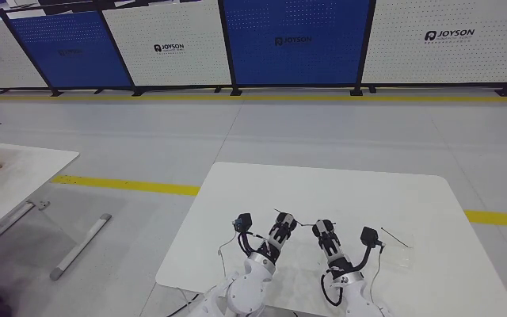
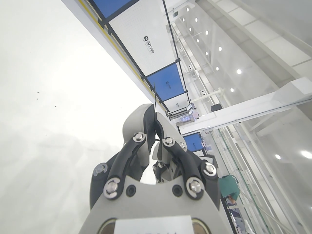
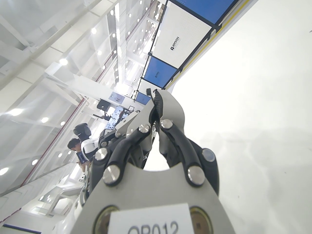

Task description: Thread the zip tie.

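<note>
Left end effector [image 2: 154, 114] and right end effector [image 3: 157, 98] are pinching the zip tie [image 2: 155, 96], pads [image 2: 147, 122] hiding much of it.

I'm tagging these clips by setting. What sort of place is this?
Probably an industrial hall or robot test floor: blue and white perforated partitions fence the area, a yellow line marks the grey floor, and the left wrist view shows a high ceiling with rows of lamps.

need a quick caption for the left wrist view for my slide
Left tool shut on a thin black zip tie, its strap sticking out straight past the tool's tip.
</note>
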You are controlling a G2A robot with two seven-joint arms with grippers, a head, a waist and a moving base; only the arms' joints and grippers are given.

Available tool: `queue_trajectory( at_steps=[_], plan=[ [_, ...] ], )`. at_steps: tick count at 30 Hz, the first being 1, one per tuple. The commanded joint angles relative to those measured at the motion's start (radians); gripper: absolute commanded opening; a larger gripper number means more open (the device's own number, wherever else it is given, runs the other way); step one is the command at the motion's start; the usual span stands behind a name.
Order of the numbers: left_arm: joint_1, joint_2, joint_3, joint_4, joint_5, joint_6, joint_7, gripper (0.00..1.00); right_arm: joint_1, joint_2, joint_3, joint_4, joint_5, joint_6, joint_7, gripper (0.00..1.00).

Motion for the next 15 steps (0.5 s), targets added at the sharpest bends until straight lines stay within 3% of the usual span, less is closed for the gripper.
queue_trajectory(
  at_steps=[1, 11, 12, 15],
  plan=[
    [0.0, -0.001, 0.001, 0.0, 0.002, -0.001, -0.004, 0.0, 0.001, 0.0, -0.001, -0.002, -0.004, 0.008, 0.003, 0.0],
    [0.001, -0.003, -0.002, 0.0, 0.009, -0.009, -0.013, 0.0, 0.007, -0.002, -0.009, -0.006, -0.016, 0.033, 0.011, 0.0],
    [0.0, -0.003, -0.002, 0.001, 0.012, -0.006, -0.014, 0.02, 0.006, -0.002, -0.008, -0.007, -0.016, 0.033, 0.01, 0.0],
    [-0.001, -0.002, -0.002, 0.004, 0.026, 0.002, -0.024, 0.23, 0.003, -0.002, -0.004, -0.008, -0.016, 0.032, 0.009, 0.0]
  ],
)
